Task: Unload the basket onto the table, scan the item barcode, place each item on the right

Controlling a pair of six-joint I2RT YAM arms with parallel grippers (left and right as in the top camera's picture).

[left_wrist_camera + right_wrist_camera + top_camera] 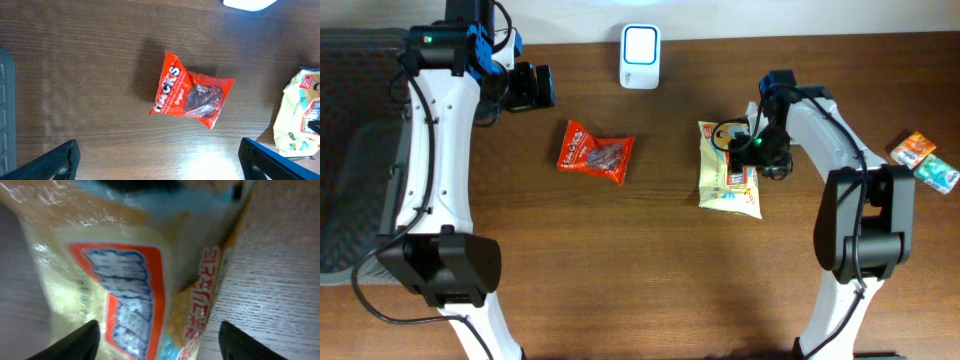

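Observation:
A pale yellow snack packet (725, 190) with a red and blue label lies right of the table's middle. My right gripper (748, 152) hangs low over its upper right part. In the right wrist view the packet (115, 255) fills the frame, and the gripper (160, 342) stands open with the packet's right edge between its fingers (75, 340). No barcode shows. A white scanner (640, 43) stands at the back centre. My left gripper (542, 87) is open and empty at the back left, seen also in its wrist view (162, 167).
A red snack bag (595, 153) (192, 91) lies left of centre, between the two arms. Two small colourful packets (923, 160) sit at the far right edge. A dark grey plastic crate stands at the far left.

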